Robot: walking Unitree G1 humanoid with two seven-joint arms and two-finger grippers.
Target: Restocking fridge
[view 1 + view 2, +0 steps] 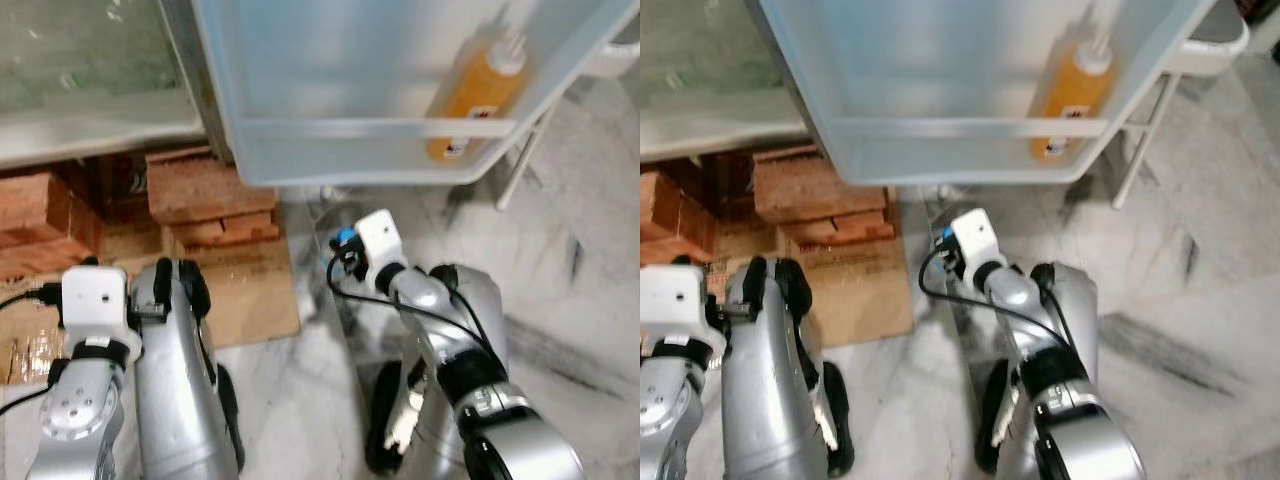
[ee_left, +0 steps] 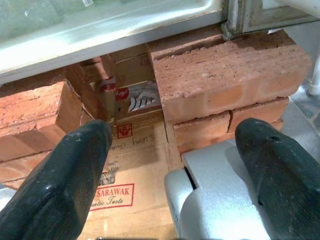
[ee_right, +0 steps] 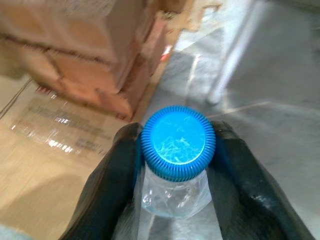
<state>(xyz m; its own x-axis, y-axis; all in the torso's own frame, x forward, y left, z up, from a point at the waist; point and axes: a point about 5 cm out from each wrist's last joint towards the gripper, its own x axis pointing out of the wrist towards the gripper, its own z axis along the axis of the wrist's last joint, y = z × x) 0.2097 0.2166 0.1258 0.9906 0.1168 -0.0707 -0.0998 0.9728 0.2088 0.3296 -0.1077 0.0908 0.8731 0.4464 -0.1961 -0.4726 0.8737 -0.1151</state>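
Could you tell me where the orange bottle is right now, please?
The orange bottle stands in the open fridge door's shelf, ahead on the robot's right, above its right tool.

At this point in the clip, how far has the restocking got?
Done: an orange bottle already stands in the fridge door shelf. In hand: the right gripper is shut on a blue-capped clear bottle, held low over the floor. Left: lifting it into the fridge. The left gripper is open, empty.

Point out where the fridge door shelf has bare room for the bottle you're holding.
The door shelf is bare along its whole stretch left of the orange bottle; only that right end is taken. The right gripper holds the blue-capped bottle just below it.
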